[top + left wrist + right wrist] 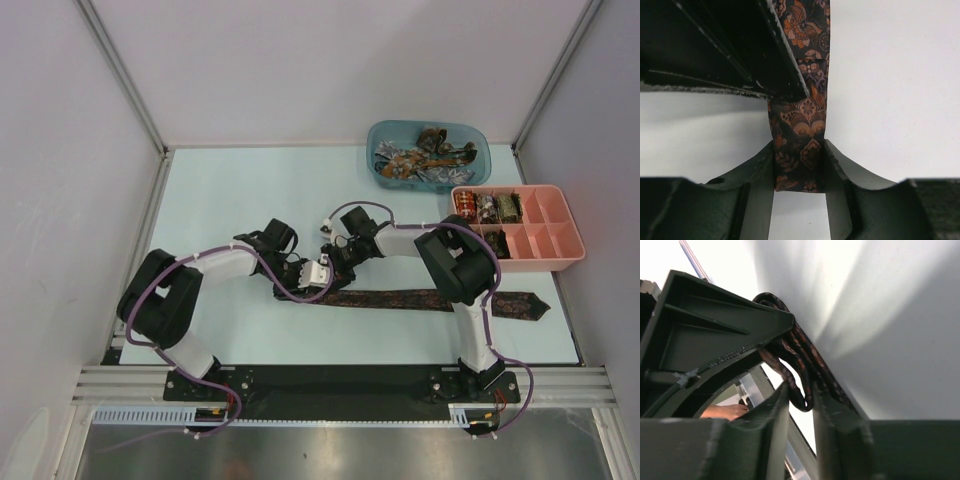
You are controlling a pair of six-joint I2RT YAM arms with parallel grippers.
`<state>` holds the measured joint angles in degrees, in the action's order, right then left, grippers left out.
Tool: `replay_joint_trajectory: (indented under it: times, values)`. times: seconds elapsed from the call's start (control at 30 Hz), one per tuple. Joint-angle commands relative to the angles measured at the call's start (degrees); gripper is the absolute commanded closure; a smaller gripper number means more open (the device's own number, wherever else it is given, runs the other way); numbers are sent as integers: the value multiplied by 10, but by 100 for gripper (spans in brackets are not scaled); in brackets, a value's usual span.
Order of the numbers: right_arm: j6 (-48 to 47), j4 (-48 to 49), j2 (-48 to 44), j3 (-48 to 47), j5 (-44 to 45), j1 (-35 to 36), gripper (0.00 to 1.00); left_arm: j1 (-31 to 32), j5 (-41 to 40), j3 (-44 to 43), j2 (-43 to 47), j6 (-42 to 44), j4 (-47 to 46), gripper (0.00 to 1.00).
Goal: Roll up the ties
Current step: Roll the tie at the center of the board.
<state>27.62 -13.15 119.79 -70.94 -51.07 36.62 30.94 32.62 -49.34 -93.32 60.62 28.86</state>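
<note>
The tie [420,299] lies along the table [250,190], its left end up between both arms. My left gripper [799,162] is narrowed onto that end, touching both edges. The right gripper [801,400] stands slightly parted around a small fold (loose, I think). If the left pinch is weak, the fold could spring open.

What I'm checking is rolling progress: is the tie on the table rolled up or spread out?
Mostly spread: the tie lies as a long flat strip on the table; only one end looks looped.
</note>
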Motion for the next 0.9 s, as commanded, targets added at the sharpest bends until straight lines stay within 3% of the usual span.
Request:
replay_joint_trajectory:
  times: [0.0, 0.13, 0.23, 0.33, 0.63, 0.87]
  values:
    - [-24, -25, -13, -8, 4, -2, 81, 0, -18, 2, -20, 17, 30, 56]
    - [-35, -38, -3, -9, 24, -3, 100, -14, -12, 0, -9, 19, 34, 44]
    - [-42, -47, 7, -11, 30, -2, 100, -36, -13, -3, 4, 31, 47, 38]
    - [-48, -59, 11, -18, 39, 0, 100, -41, -20, -5, 16, 40, 52, 37]
    - [-54, -74, 27, -35, 64, 6, 100, -33, 17, -28, 26, 36, 79, 55]
    - [-56, -82, 39, -45, 72, 11, 100, -3, 60, -64, 29, -9, 86, 57]
